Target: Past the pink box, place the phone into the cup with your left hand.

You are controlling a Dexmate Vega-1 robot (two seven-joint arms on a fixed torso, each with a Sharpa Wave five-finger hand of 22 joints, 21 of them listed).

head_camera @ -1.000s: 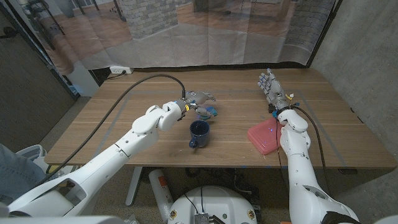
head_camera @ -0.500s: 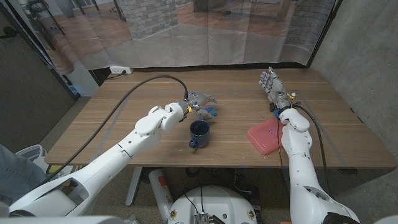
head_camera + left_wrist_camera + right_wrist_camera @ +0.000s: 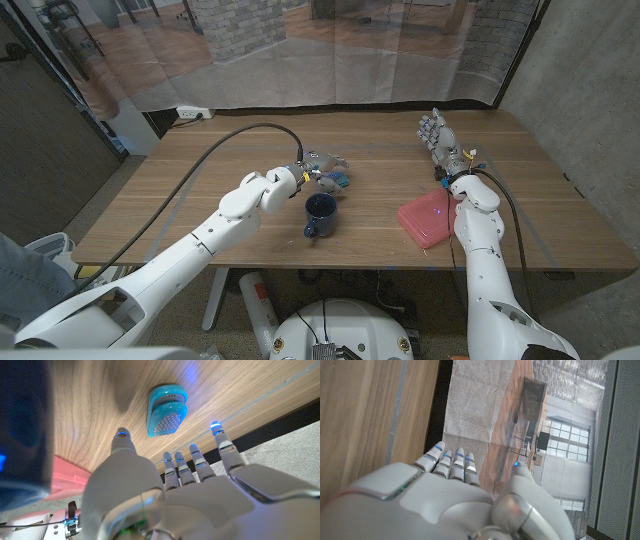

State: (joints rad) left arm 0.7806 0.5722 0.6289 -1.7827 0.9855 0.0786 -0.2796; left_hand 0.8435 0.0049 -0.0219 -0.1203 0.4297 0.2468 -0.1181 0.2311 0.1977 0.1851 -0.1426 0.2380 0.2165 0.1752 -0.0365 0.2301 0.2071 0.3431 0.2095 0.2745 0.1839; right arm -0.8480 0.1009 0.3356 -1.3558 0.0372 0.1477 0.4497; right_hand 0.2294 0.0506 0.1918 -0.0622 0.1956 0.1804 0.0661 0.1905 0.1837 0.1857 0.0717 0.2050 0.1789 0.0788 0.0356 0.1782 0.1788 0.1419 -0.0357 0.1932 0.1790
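Wooden table (image 3: 230,150); phone (image 3: 166,410) just beyond left hand (image 3: 170,490) fingertips (image 3: 121,435), untouched.

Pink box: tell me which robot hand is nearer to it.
Right. The right robot hand is just beyond the pink box; the left robot hand hovers over the phone, across the cup.

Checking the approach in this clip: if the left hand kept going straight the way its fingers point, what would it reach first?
Most likely the phone: it lies on the table just beyond the left hand, whose fingers are spread above it. Depth is uncertain.
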